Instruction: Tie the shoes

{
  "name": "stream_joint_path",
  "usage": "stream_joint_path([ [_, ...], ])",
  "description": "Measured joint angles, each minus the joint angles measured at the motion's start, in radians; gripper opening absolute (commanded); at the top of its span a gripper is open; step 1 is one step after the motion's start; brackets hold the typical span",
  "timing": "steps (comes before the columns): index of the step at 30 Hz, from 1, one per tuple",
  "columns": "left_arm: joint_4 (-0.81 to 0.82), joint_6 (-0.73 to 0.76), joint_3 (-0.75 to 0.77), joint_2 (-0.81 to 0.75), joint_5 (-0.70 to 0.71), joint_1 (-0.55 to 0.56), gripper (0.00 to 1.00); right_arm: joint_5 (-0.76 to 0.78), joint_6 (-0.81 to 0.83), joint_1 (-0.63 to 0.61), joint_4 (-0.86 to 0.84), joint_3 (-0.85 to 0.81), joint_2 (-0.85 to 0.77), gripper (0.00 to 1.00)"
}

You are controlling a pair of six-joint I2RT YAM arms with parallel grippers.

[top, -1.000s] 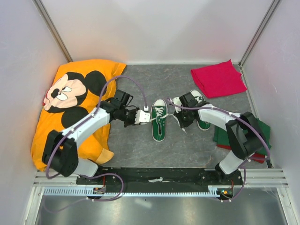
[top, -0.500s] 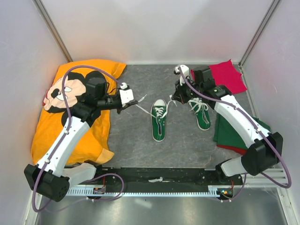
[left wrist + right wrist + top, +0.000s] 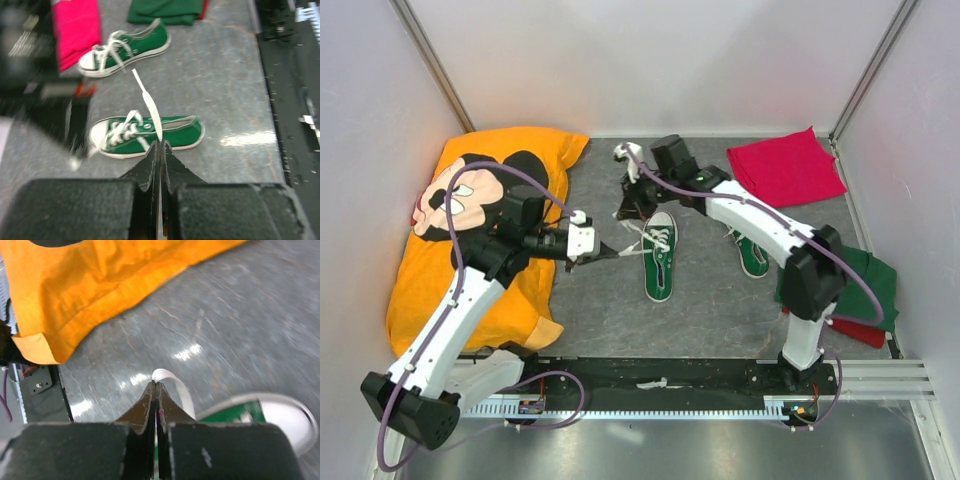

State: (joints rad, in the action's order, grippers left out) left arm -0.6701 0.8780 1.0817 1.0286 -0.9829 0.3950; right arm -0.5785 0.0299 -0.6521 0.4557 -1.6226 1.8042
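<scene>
One green shoe (image 3: 660,262) with a white toe cap lies mid-table, toe pointing away from the arm bases. My left gripper (image 3: 607,256) is just left of it and shut on one white lace end (image 3: 150,107), which runs taut back to the shoe (image 3: 172,134). My right gripper (image 3: 625,212) reaches across to the shoe's far left side. It is shut on the other lace end (image 3: 172,380), with the shoe's toe (image 3: 280,415) just beside it. The second shoe (image 3: 753,256) lies to the right, partly behind the right arm, and also shows in the left wrist view (image 3: 127,45).
An orange Mickey Mouse cloth (image 3: 470,230) covers the left side, under the left arm. A red cloth (image 3: 785,165) lies at the back right. A folded green cloth (image 3: 865,275) lies at the right edge. Walls close in the table on three sides.
My right gripper has swung left across the middle shoe, carrying its lace to the shoe's far left. My left gripper has risen with its lace.
</scene>
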Motion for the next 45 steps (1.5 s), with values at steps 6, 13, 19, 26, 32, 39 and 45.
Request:
stream_joint_path([
  [6,-0.031,0.01,-0.141,-0.108,-0.021,0.061,0.02,-0.05,-0.025,-0.098,-0.041,-0.137,0.205,0.0],
  [13,0.002,-0.024,-0.22,-0.107,-0.023,0.074,0.02,-0.103,-0.034,-0.156,-0.024,-0.155,0.374,0.17],
  [19,0.02,-0.037,-0.254,-0.119,-0.024,0.085,0.01,-0.131,-0.018,-0.161,0.043,-0.172,0.402,0.66],
  [26,0.085,-0.046,-0.253,-0.105,-0.02,0.085,0.01,-0.123,0.002,-0.14,0.161,-0.311,0.37,0.75],
  [32,0.285,-0.2,-0.188,0.093,0.023,0.072,0.02,-0.087,-0.003,-0.003,0.192,-0.272,0.205,0.73],
  [39,0.531,-0.52,0.086,0.488,0.055,-0.031,0.02,0.039,0.083,0.217,0.111,0.091,-0.138,0.74],
  [45,0.601,-0.761,0.323,0.791,0.114,-0.095,0.01,0.087,0.214,0.113,0.07,0.215,-0.229,0.73],
])
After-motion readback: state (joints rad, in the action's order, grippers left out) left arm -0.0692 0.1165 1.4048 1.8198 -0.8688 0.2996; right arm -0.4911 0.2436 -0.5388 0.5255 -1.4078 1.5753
